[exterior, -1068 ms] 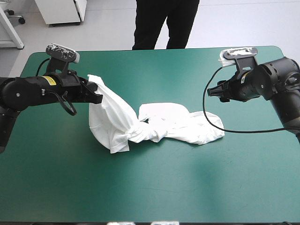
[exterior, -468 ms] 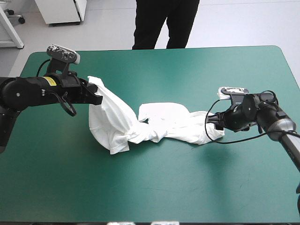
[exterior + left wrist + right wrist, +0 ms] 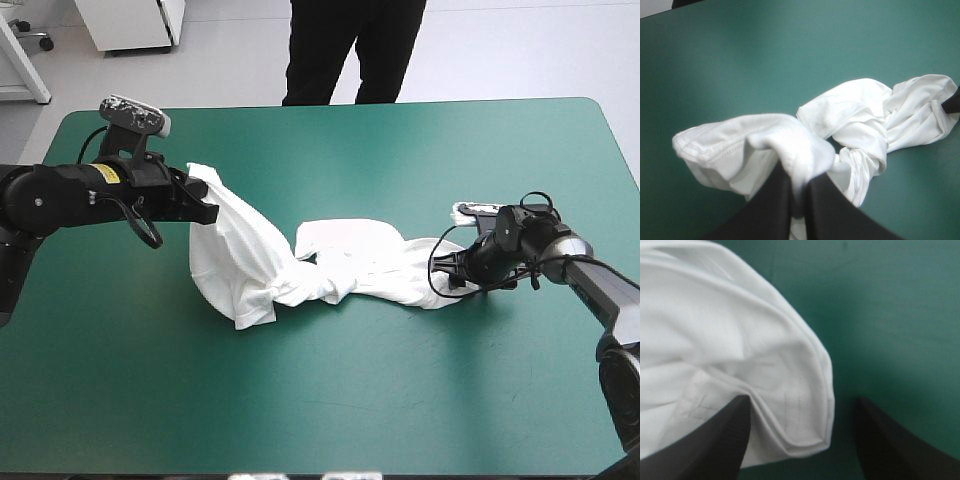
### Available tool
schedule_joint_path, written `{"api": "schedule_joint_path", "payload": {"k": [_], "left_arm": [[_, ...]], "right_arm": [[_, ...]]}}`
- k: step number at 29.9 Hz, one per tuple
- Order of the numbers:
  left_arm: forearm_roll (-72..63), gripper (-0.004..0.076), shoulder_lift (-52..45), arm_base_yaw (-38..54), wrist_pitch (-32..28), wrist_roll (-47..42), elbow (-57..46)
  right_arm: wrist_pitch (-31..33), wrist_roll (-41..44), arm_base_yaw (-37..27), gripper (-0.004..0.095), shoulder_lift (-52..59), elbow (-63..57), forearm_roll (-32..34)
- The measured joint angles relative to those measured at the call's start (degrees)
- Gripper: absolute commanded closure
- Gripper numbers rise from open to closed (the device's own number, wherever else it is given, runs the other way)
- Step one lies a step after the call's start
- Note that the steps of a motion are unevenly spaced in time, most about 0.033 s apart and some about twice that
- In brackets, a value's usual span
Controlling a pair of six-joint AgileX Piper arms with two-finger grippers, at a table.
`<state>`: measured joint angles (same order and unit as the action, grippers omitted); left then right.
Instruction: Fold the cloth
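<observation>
The white T-shirt (image 3: pixel 330 262) lies twisted across the middle of the teal-green table (image 3: pixel 320 400), its left end lifted. My left gripper (image 3: pixel 205 200) is shut on that raised end, and in the left wrist view the cloth (image 3: pixel 790 145) bunches over the black fingers (image 3: pixel 777 200). My right gripper (image 3: pixel 452 270) sits low at the shirt's right end. In the right wrist view its fingers (image 3: pixel 715 440) stand open, with a hemmed corner of the T-shirt (image 3: pixel 800 430) lying between them on the cover.
Bare teal-green cover (image 3: pixel 300 400) stretches along the near side of the table, and also behind the shirt toward the far edge (image 3: pixel 330 105).
My right arm has dropped from a raised spot at the right and moved in to the shirt's right end. The left gripper and its lifted cloth have stayed put.
</observation>
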<state>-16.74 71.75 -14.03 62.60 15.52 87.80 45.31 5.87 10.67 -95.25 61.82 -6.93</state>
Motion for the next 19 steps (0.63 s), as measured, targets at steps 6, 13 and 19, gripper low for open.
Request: {"api": "schedule_joint_path", "payload": {"k": [6, 13, 19], "left_arm": [[0.00, 0.0733, 0.00, 0.00, 0.02, 0.00, 0.00], [0.00, 0.0733, 0.00, 0.00, 0.02, 0.00, 0.00], [0.00, 0.0733, 0.00, 0.00, 0.01, 0.00, 0.00]], "right_arm": [[0.34, -2.79, -0.46, 0.0760, -1.19, 0.73, -2.24], [-1.13, -7.59, -0.52, 0.0925, -1.80, 0.74, -10.27], [0.25, -8.05, -0.40, 0.0925, 2.57, 0.13, -9.90]]}}
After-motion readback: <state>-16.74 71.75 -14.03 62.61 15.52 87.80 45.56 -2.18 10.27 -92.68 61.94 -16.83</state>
